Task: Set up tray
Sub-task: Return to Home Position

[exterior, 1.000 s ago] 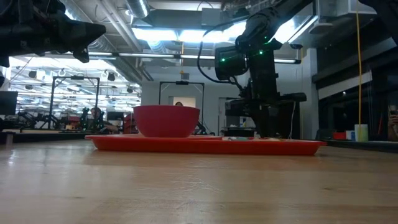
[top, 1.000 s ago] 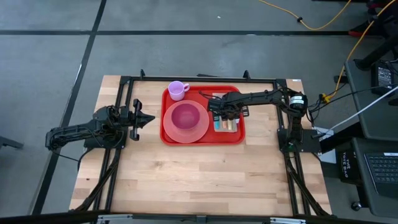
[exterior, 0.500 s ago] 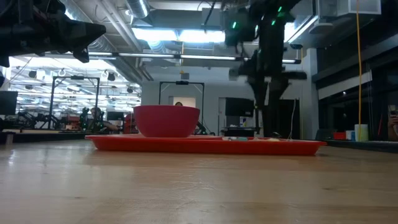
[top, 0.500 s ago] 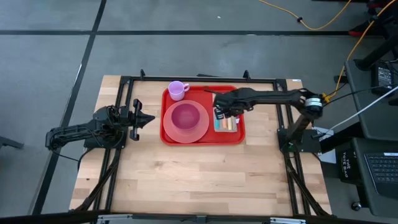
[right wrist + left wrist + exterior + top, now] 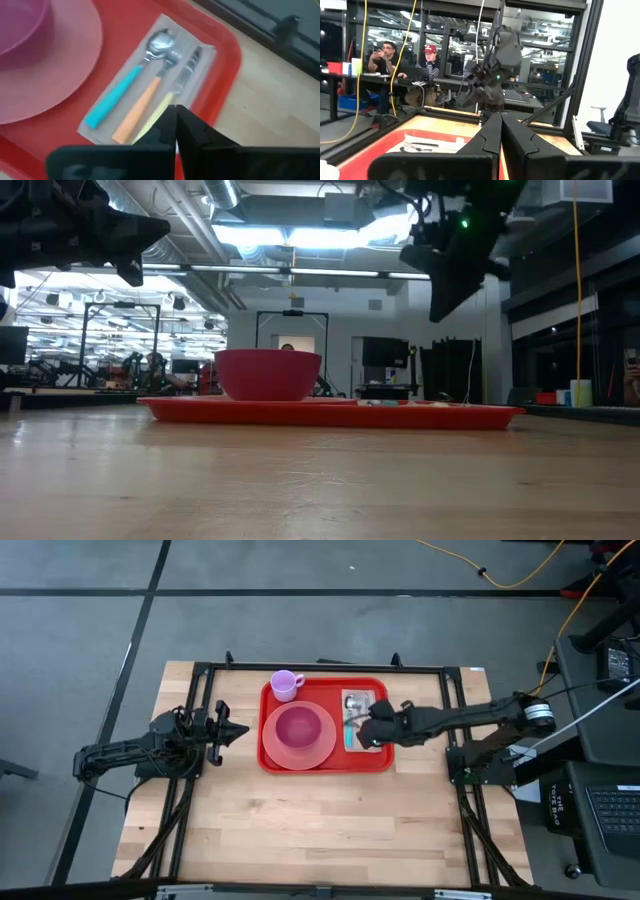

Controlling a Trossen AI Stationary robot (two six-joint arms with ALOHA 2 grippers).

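Observation:
The red tray lies at the table's middle, also seen in the low view. On it rest a pink plate with a magenta bowl, a purple cup at its far left corner, and a beige napkin carrying a teal-handled spoon, an orange-handled fork and a yellow-handled knife. My right gripper hangs shut, well above the tray's right part, touching nothing. My left gripper waits shut, raised, left of the tray.
Black frame rails border the table's far side and run down both sides. Bare wood stretches from the tray to the near edge. People sit at desks in the room beyond the table.
My right gripper has risen from the napkin and cutlery on the tray. The cutlery stays lying on the napkin.

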